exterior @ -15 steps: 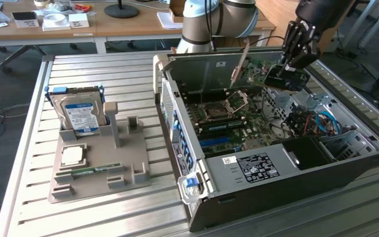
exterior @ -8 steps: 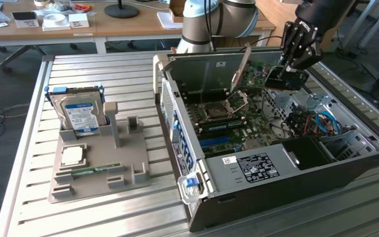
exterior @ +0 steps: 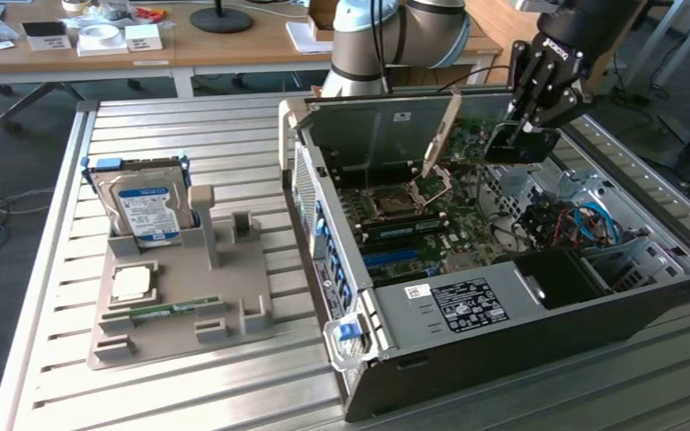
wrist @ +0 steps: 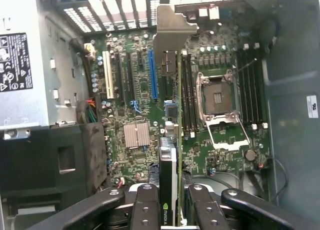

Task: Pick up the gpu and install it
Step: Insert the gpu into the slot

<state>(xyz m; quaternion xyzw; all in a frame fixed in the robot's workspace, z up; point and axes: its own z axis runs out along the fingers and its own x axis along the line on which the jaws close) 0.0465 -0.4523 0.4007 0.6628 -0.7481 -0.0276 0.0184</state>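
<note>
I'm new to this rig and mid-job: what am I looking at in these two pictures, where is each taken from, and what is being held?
It is one robot arm with a gripper. One picture looks on from off the arm; the other looks from its wrist, down past the fingers. The gripper is shut on the gpu, held edge-down over the motherboard of the open computer case. Beside the case on the slatted table, a grey holder carries a hard drive and a RAM stick.

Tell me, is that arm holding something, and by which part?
Yes: the fingers pinch the gpu by its flat faces, at the end far from its metal bracket.
</note>
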